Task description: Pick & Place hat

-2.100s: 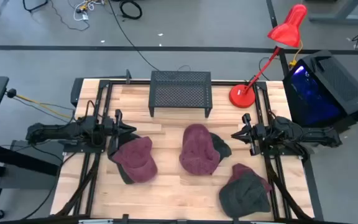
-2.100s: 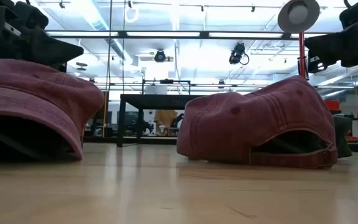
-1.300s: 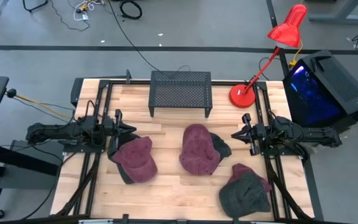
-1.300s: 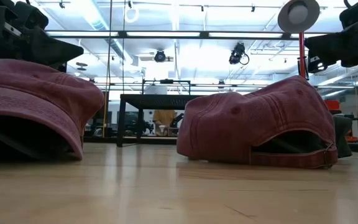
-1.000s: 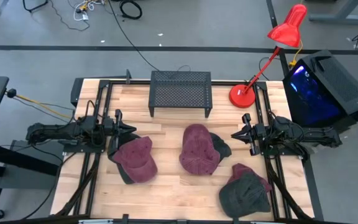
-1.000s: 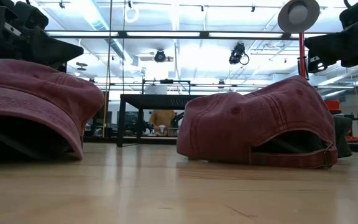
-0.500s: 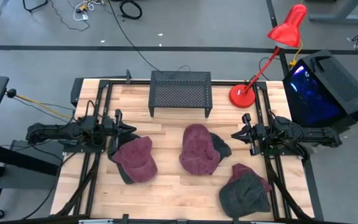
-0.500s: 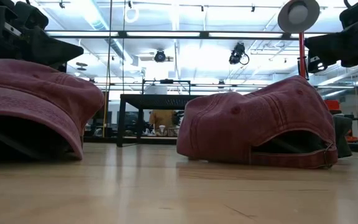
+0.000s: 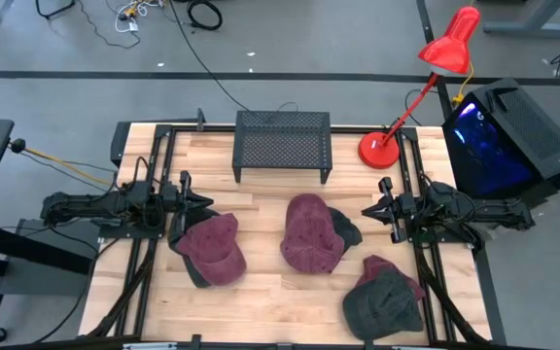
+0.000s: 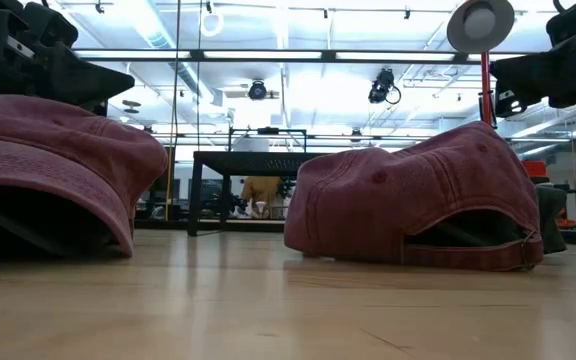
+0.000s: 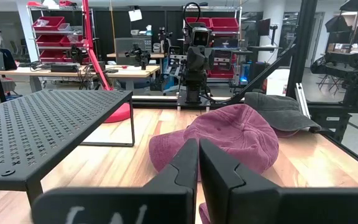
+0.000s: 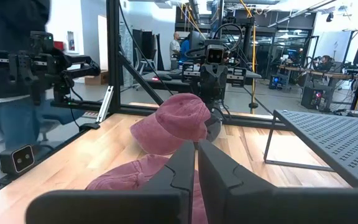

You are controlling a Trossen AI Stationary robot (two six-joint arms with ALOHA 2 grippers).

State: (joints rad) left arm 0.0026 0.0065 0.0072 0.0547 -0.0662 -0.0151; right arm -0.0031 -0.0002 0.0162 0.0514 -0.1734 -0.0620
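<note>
Three hat piles lie crown-up on the wooden table. A maroon hat (image 9: 212, 250) rests near the left side. A second maroon hat (image 9: 309, 231) sits mid-table, overlapping a dark grey hat (image 9: 346, 228). A grey hat over a maroon one (image 9: 385, 297) lies at the near right. My left gripper (image 9: 202, 202) (image 11: 197, 157) hovers shut just beyond the left hat's far edge, pointing right. My right gripper (image 9: 367, 210) (image 12: 196, 157) hovers shut to the right of the middle pile, pointing left. In the low view both grippers (image 10: 78, 70) (image 10: 538, 75) stay above the hats.
A black mesh rack (image 9: 282, 144) stands at the far middle of the table, and a red desk lamp (image 9: 377, 148) at the far right. Black frame rails run along both sides. A person (image 12: 11, 93) stands beyond the table. Bare wood (image 9: 280, 301) shows between the hats.
</note>
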